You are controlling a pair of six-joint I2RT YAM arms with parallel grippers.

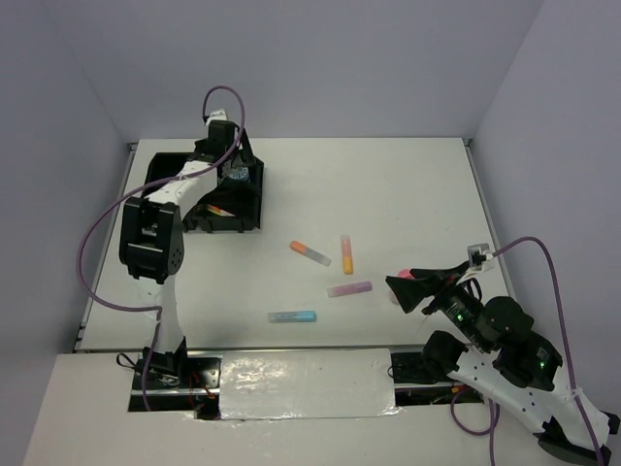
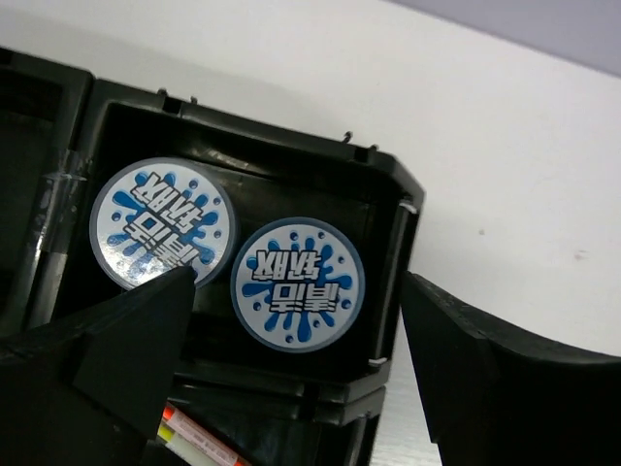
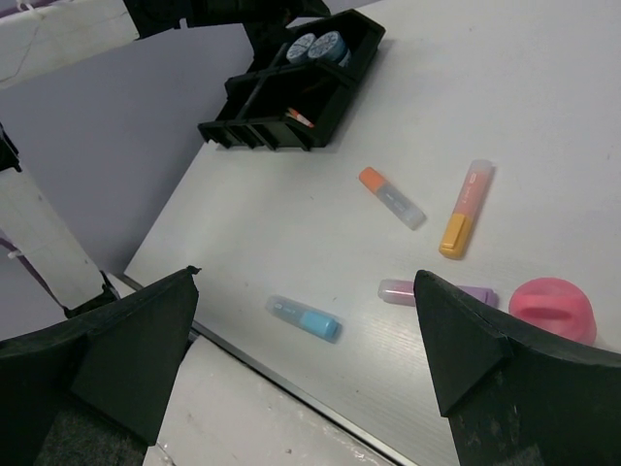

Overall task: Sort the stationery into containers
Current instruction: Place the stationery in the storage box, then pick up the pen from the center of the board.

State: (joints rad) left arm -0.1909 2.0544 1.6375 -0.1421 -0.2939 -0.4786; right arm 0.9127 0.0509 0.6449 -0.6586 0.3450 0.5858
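The black divided tray (image 1: 163,173) stands at the far left. Two blue-white tubs of cleaning gel lie side by side in one of its compartments. Thin pens (image 2: 199,442) lie in the adjoining compartment. My left gripper (image 2: 296,359) hangs open and empty just above the tubs. On the table lie an orange highlighter (image 1: 310,252), a pink-yellow one (image 1: 346,253), a purple one (image 1: 349,289) and a blue one (image 1: 292,316). My right gripper (image 3: 306,359) is open and empty to the right of the highlighters. The pink-capped bottle (image 3: 551,308) stands just outside its right finger.
The tray (image 3: 254,133) sits far up-left in the right wrist view, with the left arm (image 1: 150,238) reaching over it. Purple cables loop from both arms. A shiny strip (image 1: 301,383) runs along the table's near edge between the bases.
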